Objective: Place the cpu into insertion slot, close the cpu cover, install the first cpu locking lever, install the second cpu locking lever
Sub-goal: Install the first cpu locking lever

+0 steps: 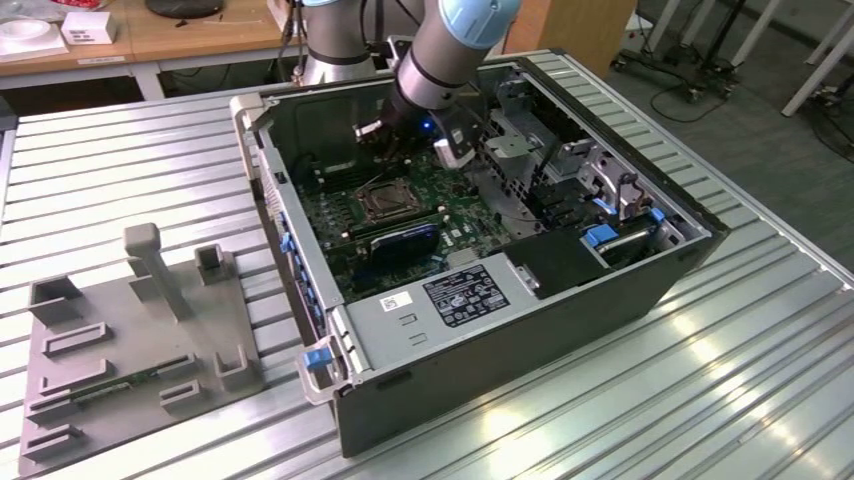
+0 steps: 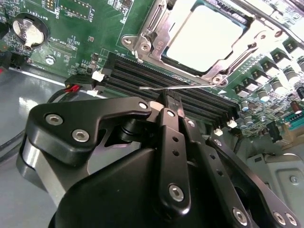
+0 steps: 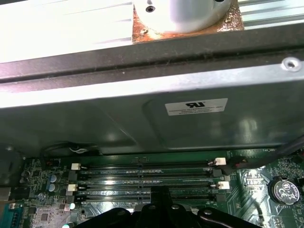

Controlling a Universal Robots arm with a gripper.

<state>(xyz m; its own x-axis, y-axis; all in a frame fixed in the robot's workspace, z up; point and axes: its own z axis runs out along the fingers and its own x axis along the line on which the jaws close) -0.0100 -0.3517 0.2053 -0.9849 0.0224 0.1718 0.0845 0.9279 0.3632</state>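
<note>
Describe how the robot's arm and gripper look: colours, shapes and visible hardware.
The arm is a round tube in silvery grey with pale blue joint caps, and a small blue light glows near its wrist. The gripper is matte black, built from flat, rounded linkage bars joined by shiny silver bolts, and its body carries a polished metal band.

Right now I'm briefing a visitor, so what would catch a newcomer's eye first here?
The open computer case on the ribbed metal table, with the robot arm reaching down into it. In the second wrist view, the pale cpu sits in the insertion slot under the cpu cover, a thin locking lever just beyond the gripper.
</note>
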